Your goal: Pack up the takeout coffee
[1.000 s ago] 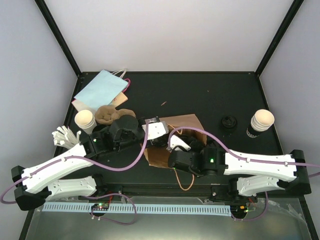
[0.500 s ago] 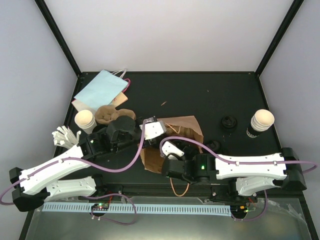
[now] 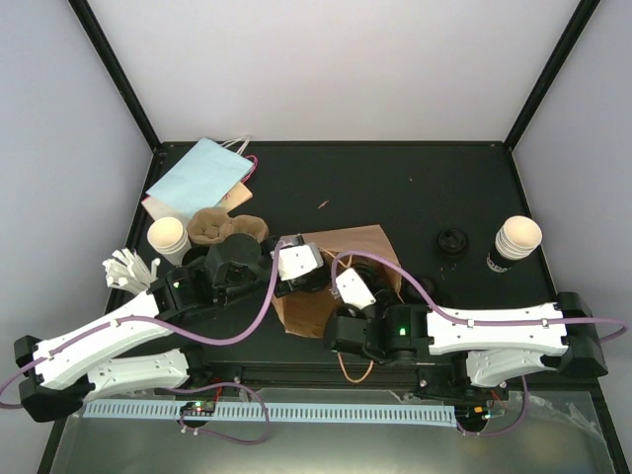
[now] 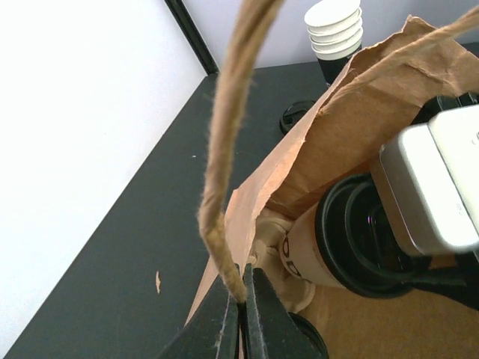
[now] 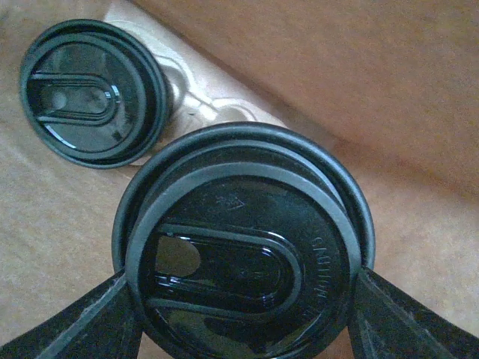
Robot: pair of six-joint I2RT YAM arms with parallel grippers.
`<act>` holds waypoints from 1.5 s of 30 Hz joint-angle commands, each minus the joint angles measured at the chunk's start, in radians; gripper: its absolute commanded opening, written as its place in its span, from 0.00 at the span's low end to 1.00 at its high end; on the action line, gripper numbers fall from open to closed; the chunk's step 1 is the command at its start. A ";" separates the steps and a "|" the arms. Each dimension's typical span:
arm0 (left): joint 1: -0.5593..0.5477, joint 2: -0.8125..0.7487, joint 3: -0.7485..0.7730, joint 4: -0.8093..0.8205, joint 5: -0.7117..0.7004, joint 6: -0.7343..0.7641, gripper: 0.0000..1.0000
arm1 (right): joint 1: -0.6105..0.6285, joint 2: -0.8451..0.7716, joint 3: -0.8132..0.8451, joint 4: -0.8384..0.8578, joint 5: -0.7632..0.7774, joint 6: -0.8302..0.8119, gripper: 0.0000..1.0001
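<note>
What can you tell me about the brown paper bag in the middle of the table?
The brown paper bag sits mid-table between the two arms. It is creased kraft paper with a twisted paper handle. The left gripper pinches that handle, and the bag's mouth gapes open. Inside is a pale pulp tray with one lidded cup in it. The right gripper reaches in, clamped on a second lidded cup.

Two lidded cups, one brown bag, two cup stacks (cups per stack uncountable), at least two loose lids and one pale-blue bag are showing.
</note>
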 commanded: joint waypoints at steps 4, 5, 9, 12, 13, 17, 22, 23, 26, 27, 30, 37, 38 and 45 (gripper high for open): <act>-0.018 -0.024 -0.010 0.002 0.026 -0.047 0.02 | 0.001 -0.048 -0.060 -0.042 0.069 0.290 0.46; -0.019 -0.026 -0.010 0.002 0.030 -0.052 0.02 | 0.000 -0.071 -0.086 -0.015 0.055 0.271 0.46; -0.028 -0.023 -0.012 0.008 0.037 -0.074 0.01 | -0.002 -0.123 -0.154 0.121 -0.012 0.193 0.46; -0.033 -0.007 0.003 0.006 0.045 -0.093 0.01 | -0.020 -0.136 -0.183 0.189 -0.032 0.132 0.46; -0.036 0.001 0.010 0.004 0.049 -0.098 0.02 | -0.027 -0.139 -0.188 0.205 -0.033 0.110 0.46; -0.046 0.034 0.041 -0.004 0.063 -0.118 0.01 | -0.033 -0.138 -0.200 0.273 0.007 -0.009 0.46; -0.061 0.058 0.057 -0.009 0.062 -0.121 0.02 | -0.074 -0.145 -0.225 0.375 0.019 -0.148 0.46; -0.063 0.057 0.057 -0.007 0.063 -0.122 0.02 | -0.099 -0.153 -0.227 0.385 -0.007 -0.156 0.46; -0.073 0.058 0.053 -0.003 0.064 -0.127 0.02 | -0.163 -0.165 -0.232 0.415 -0.079 -0.180 0.46; -0.074 0.059 0.052 -0.002 0.064 -0.129 0.02 | -0.174 -0.164 -0.232 0.421 -0.082 -0.188 0.46; -0.081 0.069 0.052 -0.002 0.062 -0.135 0.02 | -0.191 -0.139 -0.227 0.428 -0.075 -0.212 0.46; -0.090 0.077 0.052 0.015 0.062 -0.152 0.02 | -0.199 -0.088 -0.248 0.496 -0.089 -0.218 0.45; -0.089 0.076 0.053 0.020 0.062 -0.158 0.02 | -0.200 -0.083 -0.251 0.511 -0.089 -0.222 0.45; -0.091 0.098 0.078 0.011 0.073 -0.196 0.01 | -0.227 -0.055 -0.264 0.515 -0.073 -0.203 0.44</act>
